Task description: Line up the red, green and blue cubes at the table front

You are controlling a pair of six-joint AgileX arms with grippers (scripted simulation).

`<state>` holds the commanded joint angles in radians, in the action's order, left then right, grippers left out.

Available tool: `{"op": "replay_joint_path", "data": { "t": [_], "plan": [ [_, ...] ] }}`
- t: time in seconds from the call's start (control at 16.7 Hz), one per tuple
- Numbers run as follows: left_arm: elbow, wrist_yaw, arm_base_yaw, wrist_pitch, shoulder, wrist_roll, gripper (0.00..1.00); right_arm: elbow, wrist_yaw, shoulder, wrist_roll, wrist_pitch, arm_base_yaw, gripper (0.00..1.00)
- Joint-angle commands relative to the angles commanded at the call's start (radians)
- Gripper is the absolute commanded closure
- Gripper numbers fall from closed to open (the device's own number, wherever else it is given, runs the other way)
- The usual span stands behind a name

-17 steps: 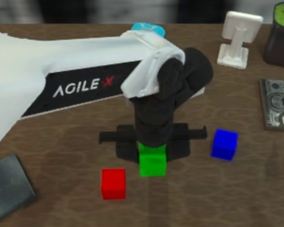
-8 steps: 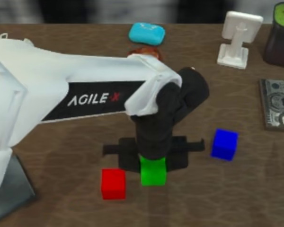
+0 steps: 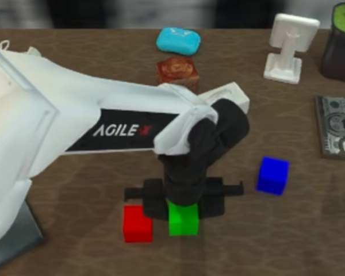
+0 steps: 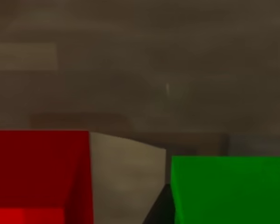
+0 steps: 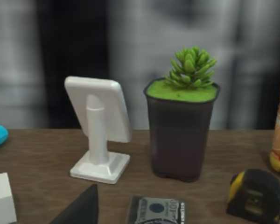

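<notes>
Carried nearer: green cube, clamped by left gripper, just right of red cube. Advise level, aligned release.

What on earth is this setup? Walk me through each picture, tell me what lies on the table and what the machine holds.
This is a rendered simulation of two AgileX robot arms at a dark brown veined table. One picture looks down from above; the other two come from cameras on each arm's wrist.

From above, the white left arm reaches over the table, and its black left gripper holds the bright green cube at the table front, right of the bright red cube. The left wrist view shows both cubes up close, a gap between them. The deep blue cube sits apart, farther right.

The right arm is out of the overhead picture. Its wrist camera shows a white stand and a potted succulent.
</notes>
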<state>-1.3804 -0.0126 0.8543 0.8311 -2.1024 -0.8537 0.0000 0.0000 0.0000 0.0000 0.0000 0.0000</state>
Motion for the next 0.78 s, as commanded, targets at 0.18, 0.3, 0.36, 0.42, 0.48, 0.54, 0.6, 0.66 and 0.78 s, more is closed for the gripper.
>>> {"op": "replay_joint_path", "data": {
  "t": [0.18, 0.3, 0.36, 0.42, 0.48, 0.54, 0.6, 0.66, 0.78],
  "plan": [
    [0.0, 0.0, 0.0, 0.0, 0.0, 0.0, 0.7, 0.0, 0.0, 0.0, 0.0, 0.0, 0.0, 0.0],
    [0.0, 0.0, 0.0, 0.0, 0.0, 0.0, 0.55, 0.0, 0.0, 0.0, 0.0, 0.0, 0.0, 0.0],
    [0.0, 0.0, 0.0, 0.0, 0.0, 0.0, 0.47, 0.0, 0.0, 0.0, 0.0, 0.0, 0.0, 0.0],
    [0.0, 0.0, 0.0, 0.0, 0.0, 0.0, 0.4, 0.0, 0.0, 0.0, 0.0, 0.0, 0.0, 0.0],
    [0.0, 0.0, 0.0, 0.0, 0.0, 0.0, 0.32, 0.0, 0.0, 0.0, 0.0, 0.0, 0.0, 0.0],
    [0.0, 0.0, 0.0, 0.0, 0.0, 0.0, 0.25, 0.0, 0.0, 0.0, 0.0, 0.0, 0.0, 0.0],
    [0.0, 0.0, 0.0, 0.0, 0.0, 0.0, 0.17, 0.0, 0.0, 0.0, 0.0, 0.0, 0.0, 0.0],
    [0.0, 0.0, 0.0, 0.0, 0.0, 0.0, 0.1, 0.0, 0.0, 0.0, 0.0, 0.0, 0.0, 0.0],
    [0.0, 0.0, 0.0, 0.0, 0.0, 0.0, 0.0, 0.0, 0.0, 0.0, 0.0, 0.0, 0.0, 0.0]
  ]
}}
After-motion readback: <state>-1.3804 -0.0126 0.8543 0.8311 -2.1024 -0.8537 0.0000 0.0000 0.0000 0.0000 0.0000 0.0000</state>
